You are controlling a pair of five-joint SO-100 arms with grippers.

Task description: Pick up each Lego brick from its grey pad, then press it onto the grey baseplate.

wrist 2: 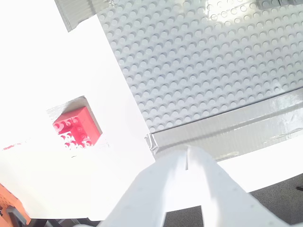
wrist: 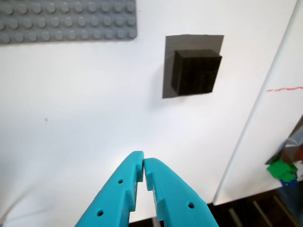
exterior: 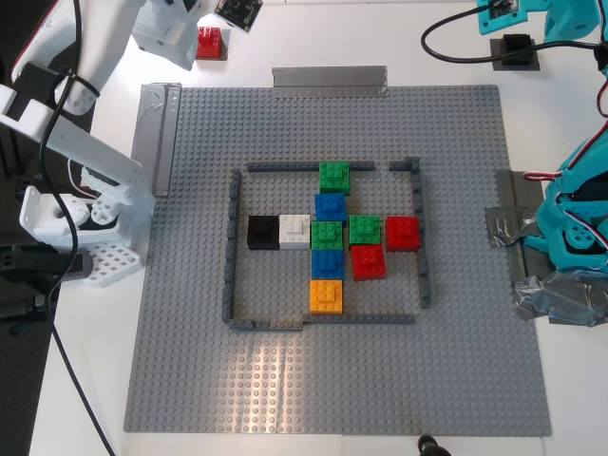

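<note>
**A:** Where do the two task bricks sit?

**B:** Take the grey baseplate (exterior: 190, 380) as the landmark. The red brick (exterior: 210, 42) rests on its grey pad (exterior: 211, 54) on the white table, just beyond the baseplate's far edge near the corner at the exterior view's left. The black brick (exterior: 517, 46) sits on a dark grey pad (exterior: 518, 63), also beyond that far edge, near the corner at the exterior view's right. Neither brick touches the baseplate.

**A:** And the grippers?

**B:** My first gripper (wrist: 143, 165) is the teal one. Its jaws are together — the tips meet with only a hairline seam — and they hold nothing. It hangs over bare table short of the black brick, apart from it. My second gripper (wrist 2: 187, 156) is white, its jaws likewise pressed together and empty. It hangs off the baseplate's edge over a strip of silver tape (wrist 2: 227, 127), with the red brick a little way off — not touching.

**A:** What is already on the baseplate?

**B:** A thin dark grey frame (exterior: 231, 237) of low walls near its middle, and inside it a cluster of bricks: two green ones, a third green one (exterior: 333, 177) at the frame's far wall, two blue, two red, one orange (exterior: 326, 295), one white and one black.
</note>
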